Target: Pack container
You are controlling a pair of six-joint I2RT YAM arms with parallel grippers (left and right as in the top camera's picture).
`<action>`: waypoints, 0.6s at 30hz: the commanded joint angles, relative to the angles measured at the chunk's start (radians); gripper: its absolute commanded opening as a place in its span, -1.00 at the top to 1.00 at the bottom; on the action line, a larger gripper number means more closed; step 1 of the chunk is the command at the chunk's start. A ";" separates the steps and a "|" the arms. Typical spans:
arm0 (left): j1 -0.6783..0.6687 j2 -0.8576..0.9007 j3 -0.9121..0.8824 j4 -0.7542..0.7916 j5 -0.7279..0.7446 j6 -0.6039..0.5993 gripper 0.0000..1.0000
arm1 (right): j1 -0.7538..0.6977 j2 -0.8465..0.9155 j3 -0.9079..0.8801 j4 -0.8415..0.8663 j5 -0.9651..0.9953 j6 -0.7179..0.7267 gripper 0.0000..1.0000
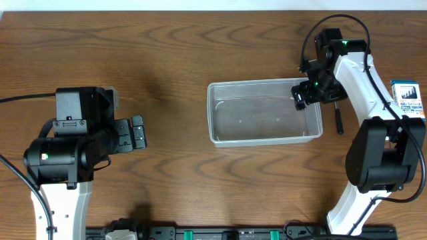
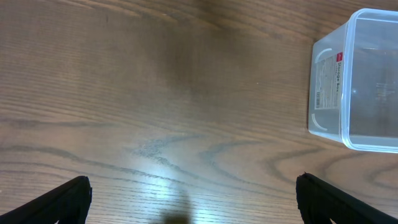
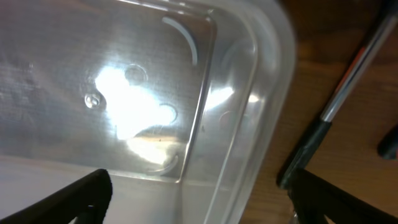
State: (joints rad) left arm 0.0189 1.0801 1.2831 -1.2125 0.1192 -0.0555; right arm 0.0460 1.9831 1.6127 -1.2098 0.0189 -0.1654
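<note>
Table (image 1: pixel 173 60), brown wood-grain top; lit from above.
Top fills nearly the whole overhead view. Grain runs left to right in long wavy bands with oval figures. A pale, diffuse sheen (image 2: pixel 155 155) lies on the wood in the left wrist view. Narrow pale strip (image 1: pixel 133 4) beyond the far edge, nature not discernible. Black rail (image 1: pixel 233 234) along the near edge.

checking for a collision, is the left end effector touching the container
Apart. The overhead view shows a stretch of wooden table between the left end effector and the clear plastic container; the left wrist view shows the same gap.
</note>
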 commanded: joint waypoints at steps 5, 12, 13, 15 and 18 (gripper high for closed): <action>0.005 -0.003 0.013 -0.005 -0.016 -0.009 -0.96 | -0.024 0.000 -0.006 0.000 0.011 0.082 -0.40; 0.005 -0.003 0.013 -0.005 -0.016 -0.009 -0.96 | -0.040 0.000 -0.006 -0.006 0.019 0.082 -0.06; 0.005 -0.003 0.013 -0.005 -0.016 -0.009 -0.96 | -0.045 0.000 -0.006 -0.006 0.019 0.082 -0.01; 0.005 -0.003 0.013 -0.005 -0.016 -0.009 -0.96 | -0.051 0.000 -0.006 -0.008 0.019 0.082 0.08; 0.005 -0.003 0.013 -0.005 -0.016 -0.009 -0.96 | -0.059 0.000 -0.006 -0.009 0.019 0.082 0.31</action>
State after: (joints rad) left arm 0.0189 1.0801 1.2831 -1.2125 0.1192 -0.0555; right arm 0.0013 1.9831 1.6127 -1.2160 0.0269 -0.0898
